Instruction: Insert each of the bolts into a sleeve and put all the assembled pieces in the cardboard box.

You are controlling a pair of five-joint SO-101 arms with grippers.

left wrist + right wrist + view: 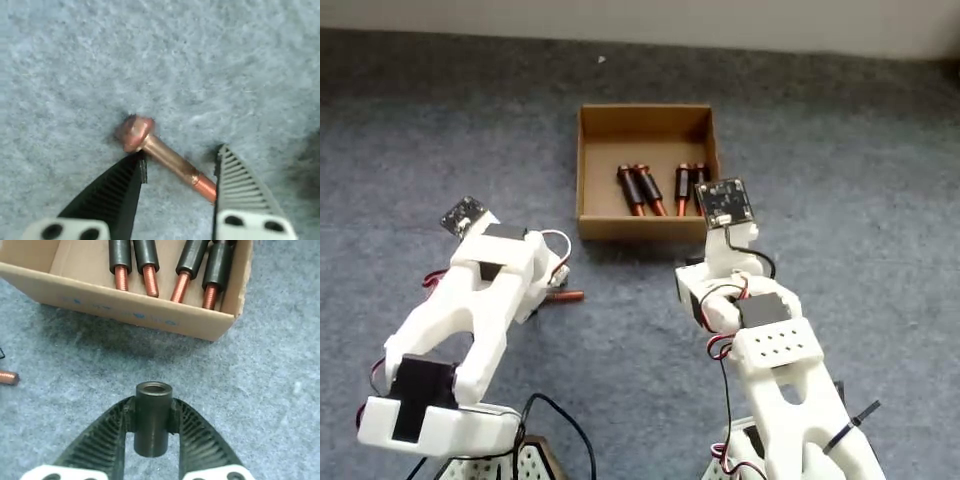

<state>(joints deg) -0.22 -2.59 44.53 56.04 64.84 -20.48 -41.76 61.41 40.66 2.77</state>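
Copper bolt point(165, 156) lies between left gripper's point(182, 154) spread fingers.

My left arm point(470, 310) and right arm point(770, 350) are white printed shells with black servos point(420, 385) in the joints. Red, white and black wires point(720, 348) loop near each wrist; a black cable tie point(850, 425) wraps the right. Jaws are black, ribbed, on white mounts.

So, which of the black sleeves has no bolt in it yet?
The sleeve clamped in the right gripper, outside the cardboard box: its bore is empty. The four sleeves in the box each have a copper bolt sticking out.
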